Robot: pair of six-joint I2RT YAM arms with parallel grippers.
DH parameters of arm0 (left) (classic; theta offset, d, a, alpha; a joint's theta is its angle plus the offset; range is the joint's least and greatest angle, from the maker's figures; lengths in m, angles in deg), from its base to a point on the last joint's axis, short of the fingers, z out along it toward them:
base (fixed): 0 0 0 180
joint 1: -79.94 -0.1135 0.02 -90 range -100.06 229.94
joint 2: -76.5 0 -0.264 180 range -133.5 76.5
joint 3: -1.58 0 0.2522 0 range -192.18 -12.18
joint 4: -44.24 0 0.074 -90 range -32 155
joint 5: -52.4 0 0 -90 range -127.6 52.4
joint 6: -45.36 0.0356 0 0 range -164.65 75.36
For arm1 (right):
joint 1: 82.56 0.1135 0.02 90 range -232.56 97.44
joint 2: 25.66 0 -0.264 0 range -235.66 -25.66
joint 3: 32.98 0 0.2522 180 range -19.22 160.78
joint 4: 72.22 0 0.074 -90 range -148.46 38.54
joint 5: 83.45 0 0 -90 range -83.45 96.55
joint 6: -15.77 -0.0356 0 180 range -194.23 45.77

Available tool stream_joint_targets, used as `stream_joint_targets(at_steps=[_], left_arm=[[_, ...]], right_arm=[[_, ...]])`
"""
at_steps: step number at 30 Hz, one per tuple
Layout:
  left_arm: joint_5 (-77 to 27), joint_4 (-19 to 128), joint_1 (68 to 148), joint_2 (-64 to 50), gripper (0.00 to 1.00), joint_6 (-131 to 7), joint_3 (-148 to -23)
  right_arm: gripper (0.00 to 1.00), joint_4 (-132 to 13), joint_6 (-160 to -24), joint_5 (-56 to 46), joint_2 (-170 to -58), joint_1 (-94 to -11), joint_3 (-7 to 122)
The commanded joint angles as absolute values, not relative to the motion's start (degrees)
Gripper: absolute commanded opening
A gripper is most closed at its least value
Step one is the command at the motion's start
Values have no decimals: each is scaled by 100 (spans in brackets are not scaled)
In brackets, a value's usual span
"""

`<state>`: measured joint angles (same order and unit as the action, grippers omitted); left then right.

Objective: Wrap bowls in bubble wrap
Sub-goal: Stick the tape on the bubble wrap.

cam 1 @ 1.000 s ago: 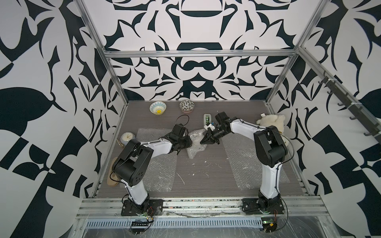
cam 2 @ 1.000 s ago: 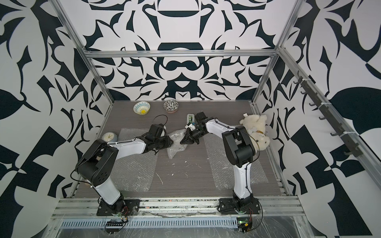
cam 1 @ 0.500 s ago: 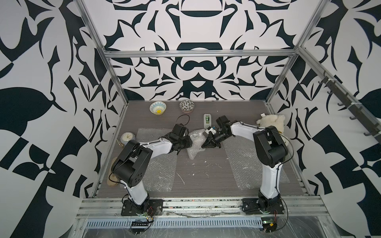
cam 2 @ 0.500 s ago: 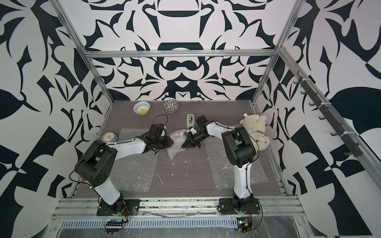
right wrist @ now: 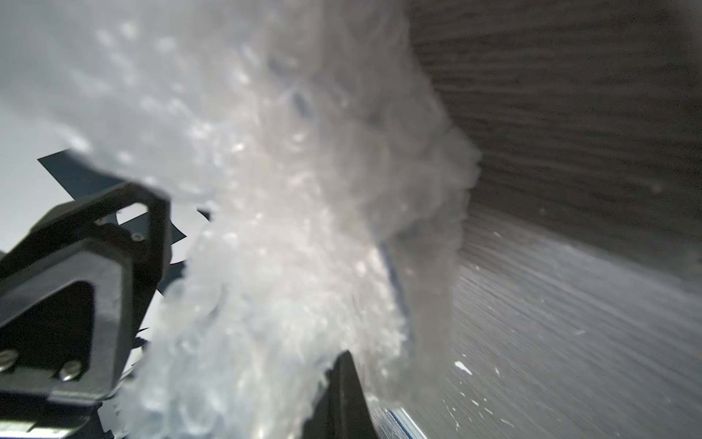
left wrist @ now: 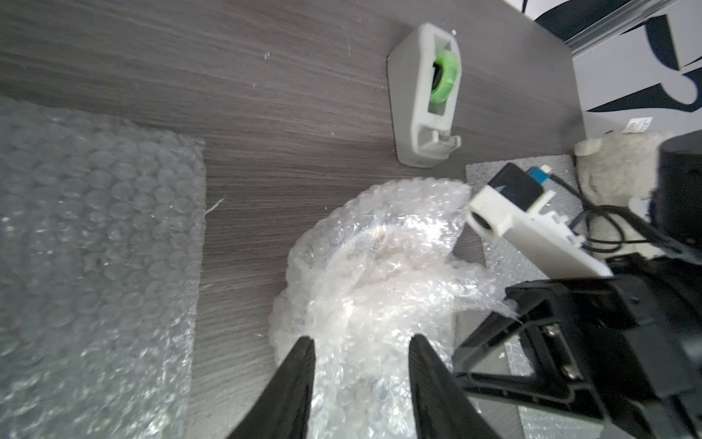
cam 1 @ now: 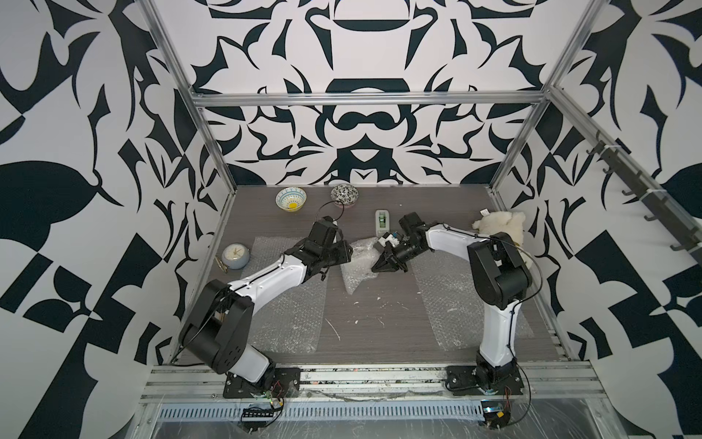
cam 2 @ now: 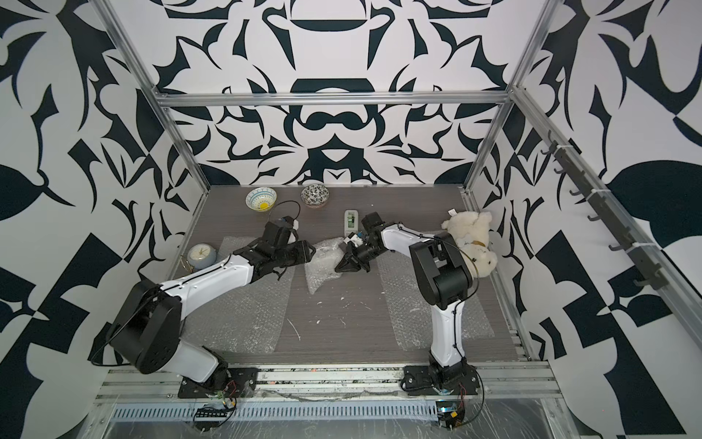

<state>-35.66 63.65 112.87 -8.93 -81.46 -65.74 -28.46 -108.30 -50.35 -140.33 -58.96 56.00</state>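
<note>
Wrap (cam 1: 355,271) was bunched over a bowl (left wrist: 364,235), apparently.
Right fingers (cam 1: 379,267) were clenched on its edge to hold the fold; left fingers (left wrist: 361,342) were parted astride it.

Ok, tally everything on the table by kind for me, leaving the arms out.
bare bowls: 2
flat bubble wrap sheets: 2
crumpled bubble wrap bundle: 1
alarm clock: 1
tape dispenser: 1
teddy bear: 1
Total: 8
</note>
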Motion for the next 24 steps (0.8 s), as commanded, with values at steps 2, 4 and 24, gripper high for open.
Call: stream_joint_targets(at_steps=[2, 4, 24], left_arm=[[-3567, 6548, 11438, -563, 37, -8124, -6790], [-3456, 6520, 11572, -520, 32, -8160, -6841], [-3441, 6090, 11703, -995, 25, -8297, -6697]], right_arm=[[0, -2864, -10747, -5128, -13869, -5929, 5637], [0, -2867, -10750, -5128, -13843, -5935, 5632], [0, -1417, -10232, -4559, -13187, -5944, 6513]])
